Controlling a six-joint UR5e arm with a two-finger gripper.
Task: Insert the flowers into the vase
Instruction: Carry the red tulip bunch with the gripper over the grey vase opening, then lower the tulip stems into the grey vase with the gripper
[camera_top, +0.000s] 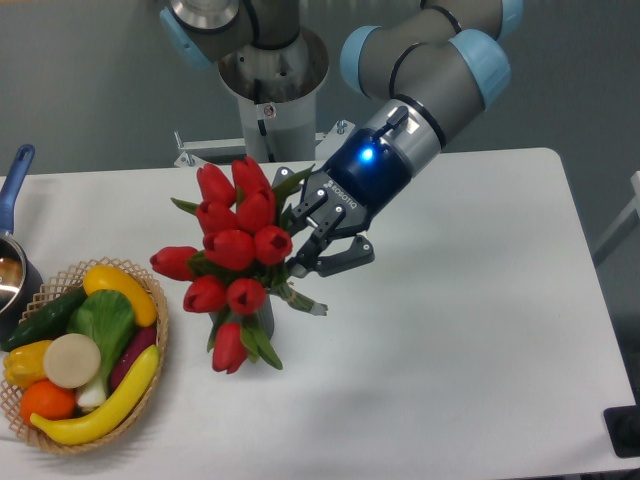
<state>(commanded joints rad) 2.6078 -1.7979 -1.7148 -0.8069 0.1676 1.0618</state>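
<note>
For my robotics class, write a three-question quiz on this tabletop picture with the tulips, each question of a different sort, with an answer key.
1. True or false: the flowers lie flat inside the wicker basket.
2. Multiple choice: the gripper is at the bouquet's A) right side, near the stems B) left side C) far from it, over the basket.
3. Fill in: the vase is mostly hidden behind the ____.

Key:
1. False. The bouquet is held in the air by the gripper, to the right of the basket.
2. A.
3. Flowers; only a bit of dark grey shows below the blooms.
</note>
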